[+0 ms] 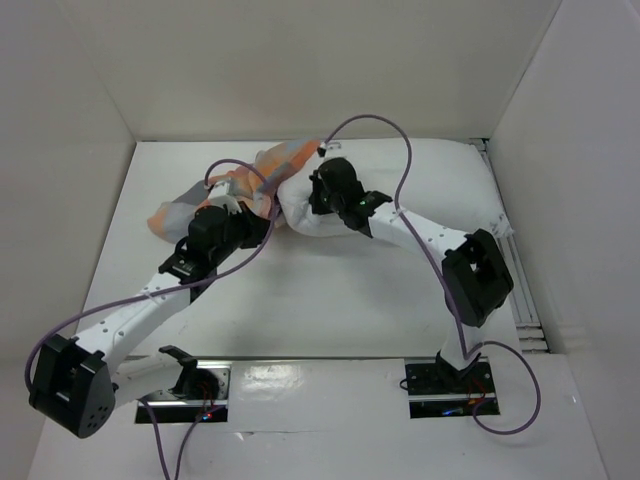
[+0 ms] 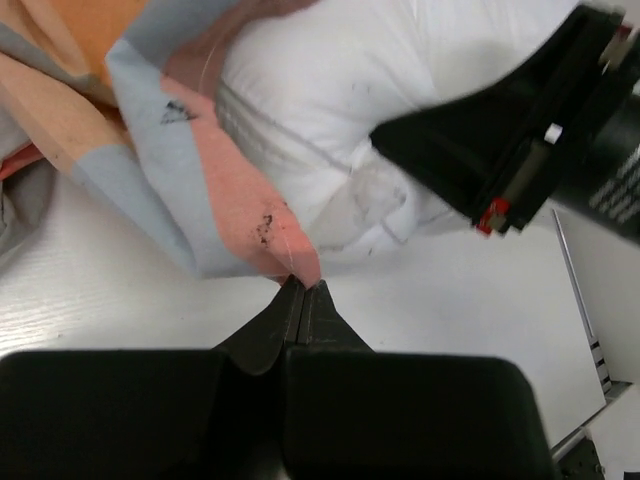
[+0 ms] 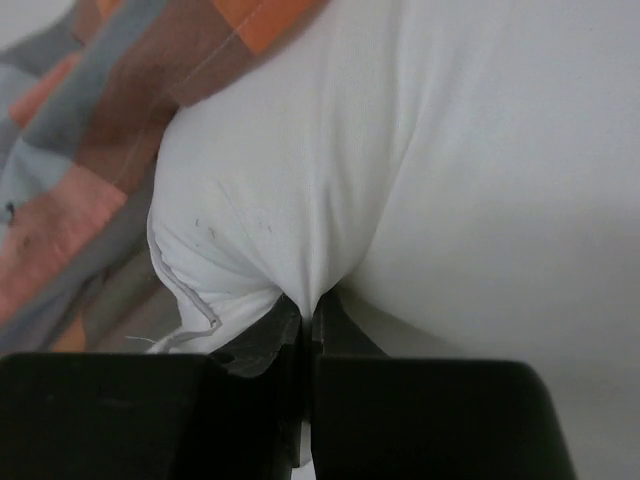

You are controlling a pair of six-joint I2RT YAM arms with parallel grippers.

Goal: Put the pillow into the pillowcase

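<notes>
in the top view the pillow (image 1: 305, 212) lies at the upper middle of the frame on the white table (image 1: 330, 300). its left part lies bare beside the pillowcase (image 1: 195, 205), which is bunched and spreads toward the upper left. the left arm (image 1: 140, 315) reaches in from the lower left and the right arm (image 1: 430, 235) from the right.

in the left wrist view the left gripper (image 2: 303, 292) sits at the lower middle with its fingers pressed together. it pinches a pink and light blue corner of the pillowcase edge, just where the cloth drapes over the pillow. the white cushion fills the upper middle, with small dark specks near its lower corner. a black part of the right arm crosses the upper right.

in the right wrist view the right gripper (image 3: 311, 308), at the lower middle, is closed tight on a gathered fold of the pillow's white cover near a corner. the checked case lies across the upper left, overlapping the pillow's top-left edge.
</notes>
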